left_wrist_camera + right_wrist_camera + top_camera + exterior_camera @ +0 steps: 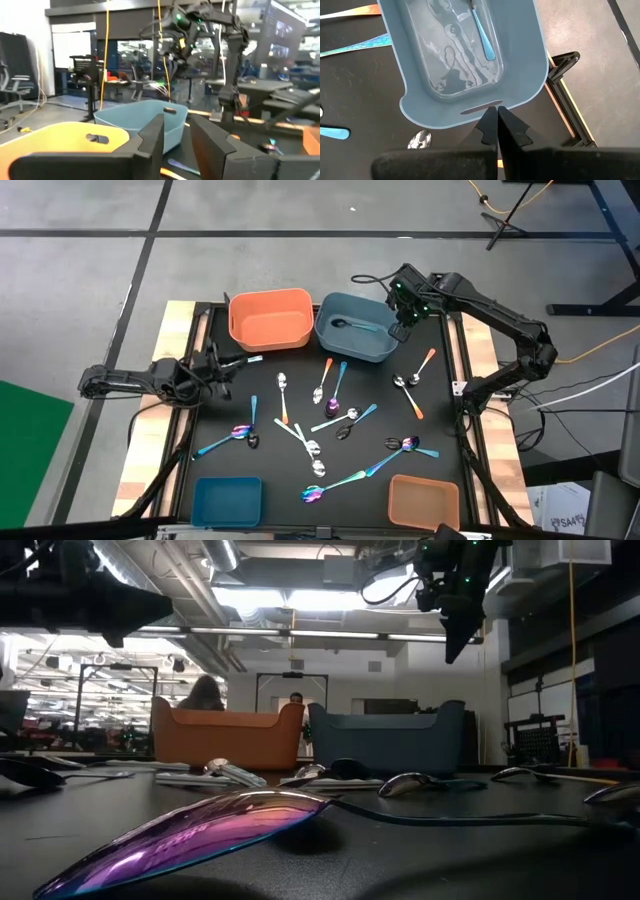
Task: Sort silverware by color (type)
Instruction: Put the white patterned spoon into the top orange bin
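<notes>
Several spoons (320,420) lie scattered flat on the black mat: silver, black, orange-handled and iridescent with teal handles. One iridescent spoon (200,835) lies close to the low camera. A teal-handled spoon (482,35) lies inside the large blue bin (378,348) at the far side. My right gripper (497,112) hangs shut above that bin's right rim (485,107), well clear of it, with nothing between its fingers. At the table's left edge my left gripper (240,362) points about level toward the right; its fingers (152,135) stand open with nothing between them.
A large orange bin (270,317) stands beside the blue one at the far edge. A small blue bin (227,500) and a small orange bin (423,500) sit at the near edge. People show in the room beyond the table.
</notes>
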